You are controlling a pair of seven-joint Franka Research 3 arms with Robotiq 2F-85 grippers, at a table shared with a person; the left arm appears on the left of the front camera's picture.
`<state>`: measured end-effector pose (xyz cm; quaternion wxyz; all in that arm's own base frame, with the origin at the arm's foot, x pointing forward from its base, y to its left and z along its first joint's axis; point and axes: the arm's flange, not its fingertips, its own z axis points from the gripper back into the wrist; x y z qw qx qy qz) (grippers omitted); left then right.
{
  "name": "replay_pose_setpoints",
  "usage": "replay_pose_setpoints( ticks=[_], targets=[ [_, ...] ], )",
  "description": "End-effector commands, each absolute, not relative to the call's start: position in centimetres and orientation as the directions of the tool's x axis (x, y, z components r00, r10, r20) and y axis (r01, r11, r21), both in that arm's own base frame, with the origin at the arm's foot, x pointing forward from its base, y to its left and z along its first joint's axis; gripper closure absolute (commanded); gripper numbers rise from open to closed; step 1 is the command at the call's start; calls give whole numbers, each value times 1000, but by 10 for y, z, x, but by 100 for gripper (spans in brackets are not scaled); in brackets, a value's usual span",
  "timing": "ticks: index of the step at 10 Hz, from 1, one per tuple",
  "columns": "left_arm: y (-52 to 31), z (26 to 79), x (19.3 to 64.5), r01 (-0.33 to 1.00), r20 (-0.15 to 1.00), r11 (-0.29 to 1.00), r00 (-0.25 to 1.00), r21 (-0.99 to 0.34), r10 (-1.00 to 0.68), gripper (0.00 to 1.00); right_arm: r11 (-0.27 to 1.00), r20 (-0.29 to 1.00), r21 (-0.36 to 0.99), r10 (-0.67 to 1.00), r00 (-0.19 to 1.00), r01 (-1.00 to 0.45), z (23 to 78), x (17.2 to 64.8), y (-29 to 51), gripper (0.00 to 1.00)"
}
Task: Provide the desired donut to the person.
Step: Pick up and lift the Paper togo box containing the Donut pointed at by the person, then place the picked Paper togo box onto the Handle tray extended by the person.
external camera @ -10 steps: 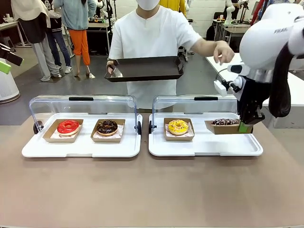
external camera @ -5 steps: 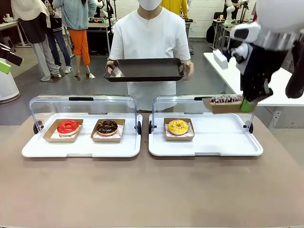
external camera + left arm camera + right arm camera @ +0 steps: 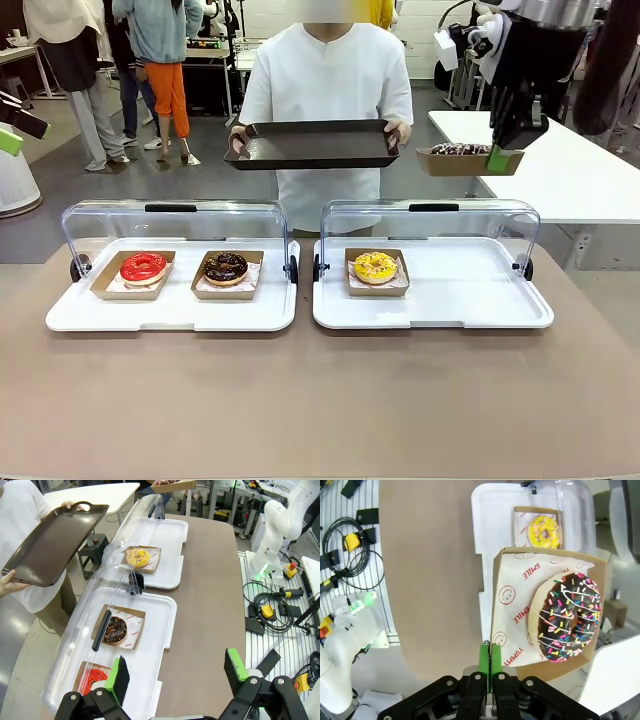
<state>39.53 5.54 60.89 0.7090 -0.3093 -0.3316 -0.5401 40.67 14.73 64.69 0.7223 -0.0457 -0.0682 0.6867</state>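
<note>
One donut box (image 3: 462, 161) clamped in right gripper (image 3: 499, 158), held high; left gripper (image 3: 176, 669) apart, also high over table (image 3: 210, 580).

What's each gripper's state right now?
Left gripper: open, empty.
Right gripper: closed on the edge of the cardboard tray holding the sprinkled donut.

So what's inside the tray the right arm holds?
A chocolate-iced donut with coloured sprinkles, on a smiley-printed paper liner. The liner hides the floor of the cardboard tray.
</note>
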Motion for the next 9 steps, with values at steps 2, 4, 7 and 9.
replay_pose_setpoints(
  ticks=[2,4,7,9],
  targets=[
    [56,610,395,972,806,222,194,-80,-559,0,53,36,-160,998,47,-986,647,407,147,100],
    [56,610,395,972,806,222,194,-80,-559,0,53,36,-160,998,47,-986,647,407,147,100],
    [56,610,395,972,806,222,194,-80,-559,0,53,36,-160,998,47,-986,647,407,147,100],
    [56,610,395,972,806,222,194,-80,-559,0,53,36,-160,998,47,-986,647,407,147,100]
  ],
)
